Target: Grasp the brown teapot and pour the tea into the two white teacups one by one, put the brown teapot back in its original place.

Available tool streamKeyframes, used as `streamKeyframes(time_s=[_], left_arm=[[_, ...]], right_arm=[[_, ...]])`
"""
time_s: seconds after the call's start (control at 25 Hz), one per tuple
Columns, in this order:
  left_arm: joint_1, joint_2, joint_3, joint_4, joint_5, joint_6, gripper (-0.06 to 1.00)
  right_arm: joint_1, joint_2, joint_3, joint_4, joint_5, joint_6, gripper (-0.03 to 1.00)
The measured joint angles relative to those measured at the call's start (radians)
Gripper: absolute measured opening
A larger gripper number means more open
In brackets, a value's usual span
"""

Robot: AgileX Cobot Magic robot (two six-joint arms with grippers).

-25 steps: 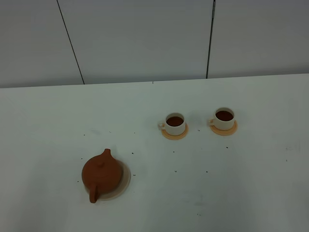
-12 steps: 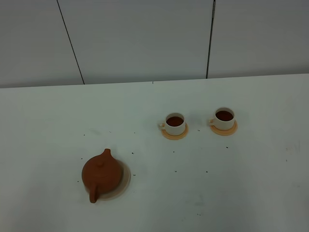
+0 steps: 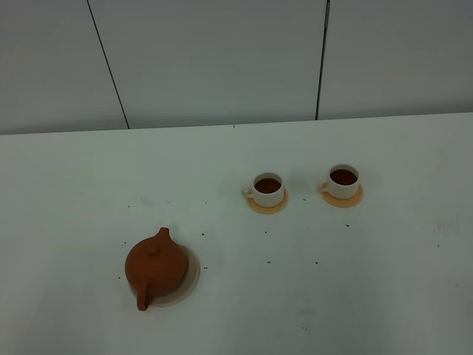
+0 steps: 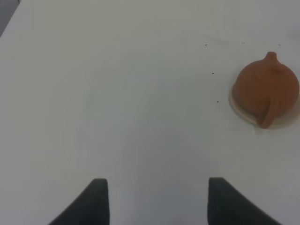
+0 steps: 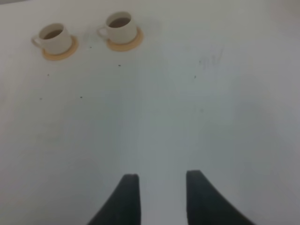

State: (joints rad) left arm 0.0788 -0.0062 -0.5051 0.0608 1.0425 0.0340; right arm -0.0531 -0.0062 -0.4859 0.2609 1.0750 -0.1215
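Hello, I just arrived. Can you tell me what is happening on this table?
Nothing is being handled right now. The brown teapot sits upright on its pale coaster, and both white cups on their orange saucers already hold dark tea. The left pincer is open and empty, away from the teapot. The right pincer is also open and empty, away from the cups. It looks like the pouring is finished.

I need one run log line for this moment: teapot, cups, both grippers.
teapot: on coaster, free | cups: both hold tea, on saucers | left gripper: open, empty | right gripper: open, empty
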Motion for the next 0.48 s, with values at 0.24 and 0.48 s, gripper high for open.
streamKeyframes(time_s=[0.24, 0.48], left_arm=[[0.0, -0.001, 0.0, 0.0, 0.0, 0.0, 0.53], [0.0, -0.001, 0.0, 0.0, 0.0, 0.0, 0.53]], right_arm=[[0.0, 0.0, 0.0, 0.0, 0.0, 0.0, 0.24], [0.0, 0.0, 0.0, 0.0, 0.0, 0.0, 0.24]])
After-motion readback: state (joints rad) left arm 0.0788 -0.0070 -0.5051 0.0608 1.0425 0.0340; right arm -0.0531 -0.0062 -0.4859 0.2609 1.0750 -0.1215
